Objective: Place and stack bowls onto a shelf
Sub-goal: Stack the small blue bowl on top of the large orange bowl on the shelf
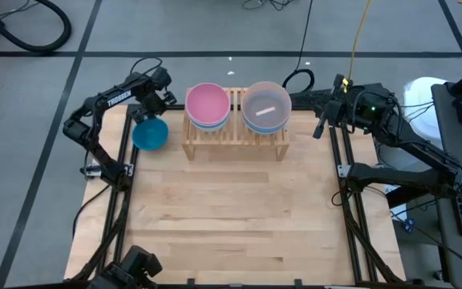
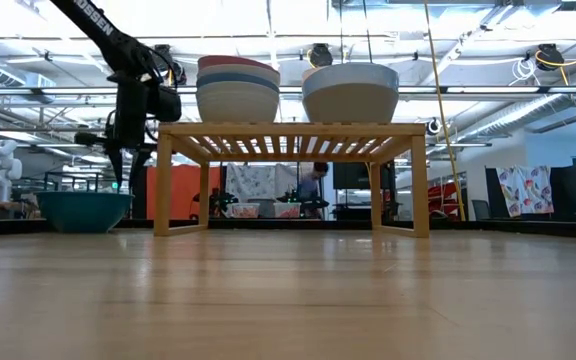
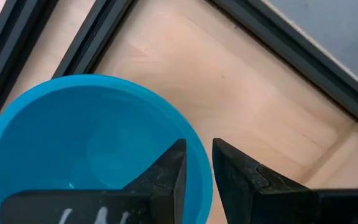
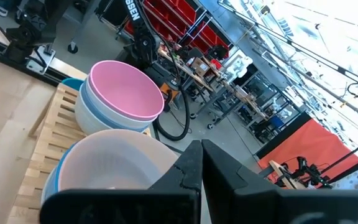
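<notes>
From above, the shelf (image 1: 235, 136) carries two stacks, a pink-topped stack (image 1: 208, 105) and a grey-topped stack (image 1: 265, 107), while the blue bowl (image 1: 150, 133) sits on the table (image 1: 231, 217) just left of it with the left tool (image 1: 148, 112) over its far rim. The right tool (image 1: 321, 128) waits, shut and empty, just right of the shelf. At table height, the left tool (image 2: 126, 150) hangs above the blue bowl (image 2: 83, 211), the stacks well higher; a low lift could knock the shelf's edge. The left wrist view shows the fingers (image 3: 166, 177) narrowly parted astride the rim of the blue bowl (image 3: 92, 137), not visibly clamped; such a thin bite could slip. The right wrist view shows the pink-topped stack (image 4: 124, 93) neatly nested, so it sits steady.
</notes>
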Controlling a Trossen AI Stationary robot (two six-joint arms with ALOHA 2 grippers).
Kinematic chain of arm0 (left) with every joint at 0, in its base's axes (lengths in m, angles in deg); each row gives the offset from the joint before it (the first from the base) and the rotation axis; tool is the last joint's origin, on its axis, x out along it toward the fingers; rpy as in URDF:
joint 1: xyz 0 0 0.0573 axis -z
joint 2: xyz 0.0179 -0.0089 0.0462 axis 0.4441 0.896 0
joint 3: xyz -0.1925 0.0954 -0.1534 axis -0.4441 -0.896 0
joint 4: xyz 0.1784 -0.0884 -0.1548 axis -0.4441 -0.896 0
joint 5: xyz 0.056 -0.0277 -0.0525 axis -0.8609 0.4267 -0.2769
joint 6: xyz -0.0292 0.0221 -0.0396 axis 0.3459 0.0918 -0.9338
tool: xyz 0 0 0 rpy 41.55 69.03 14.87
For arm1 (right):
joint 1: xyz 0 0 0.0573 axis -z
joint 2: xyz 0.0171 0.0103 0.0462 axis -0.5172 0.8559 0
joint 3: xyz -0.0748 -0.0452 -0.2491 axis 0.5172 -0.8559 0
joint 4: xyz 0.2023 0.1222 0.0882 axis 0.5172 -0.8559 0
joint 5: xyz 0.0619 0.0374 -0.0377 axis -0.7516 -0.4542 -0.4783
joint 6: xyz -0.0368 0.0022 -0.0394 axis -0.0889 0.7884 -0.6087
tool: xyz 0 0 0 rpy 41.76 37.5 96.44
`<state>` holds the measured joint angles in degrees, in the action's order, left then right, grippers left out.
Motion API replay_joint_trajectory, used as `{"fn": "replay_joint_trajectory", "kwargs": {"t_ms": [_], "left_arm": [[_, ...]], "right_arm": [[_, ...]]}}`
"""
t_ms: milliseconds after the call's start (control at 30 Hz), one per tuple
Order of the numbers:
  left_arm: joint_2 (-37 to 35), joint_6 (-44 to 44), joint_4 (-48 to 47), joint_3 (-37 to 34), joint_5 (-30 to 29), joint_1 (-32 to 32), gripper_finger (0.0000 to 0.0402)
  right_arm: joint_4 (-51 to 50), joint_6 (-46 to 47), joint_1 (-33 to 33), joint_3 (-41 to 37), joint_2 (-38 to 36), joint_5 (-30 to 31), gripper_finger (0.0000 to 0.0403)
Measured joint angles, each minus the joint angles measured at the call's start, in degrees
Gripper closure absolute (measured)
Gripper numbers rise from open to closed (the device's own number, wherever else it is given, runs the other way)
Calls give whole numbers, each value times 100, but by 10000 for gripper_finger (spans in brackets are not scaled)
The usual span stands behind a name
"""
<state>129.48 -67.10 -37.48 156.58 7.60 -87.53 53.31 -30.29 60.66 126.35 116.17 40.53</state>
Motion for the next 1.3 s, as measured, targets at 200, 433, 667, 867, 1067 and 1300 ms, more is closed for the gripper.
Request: {"fn": "replay_joint_trajectory", "kwargs": {"t_ms": [200,433,667,867,1067,1300], "left_arm": [[152,2,-2,0,58,0,319],[305,4,-1,0,105,0,319],[589,59,2,0,157,0,319],[793,507,31,0,178,17,320],[807,904,32,0,233,7,324],[790,1529,-72,15,462,-7,365]], "right_arm": [[1,0,0,0,0,0,403],[1,0,0,0,0,2,403],[1,-20,2,0,0,2,403],[39,-22,0,0,0,2,403],[128,-22,1,0,2,2,403],[141,-20,0,0,1,2,403]]}}
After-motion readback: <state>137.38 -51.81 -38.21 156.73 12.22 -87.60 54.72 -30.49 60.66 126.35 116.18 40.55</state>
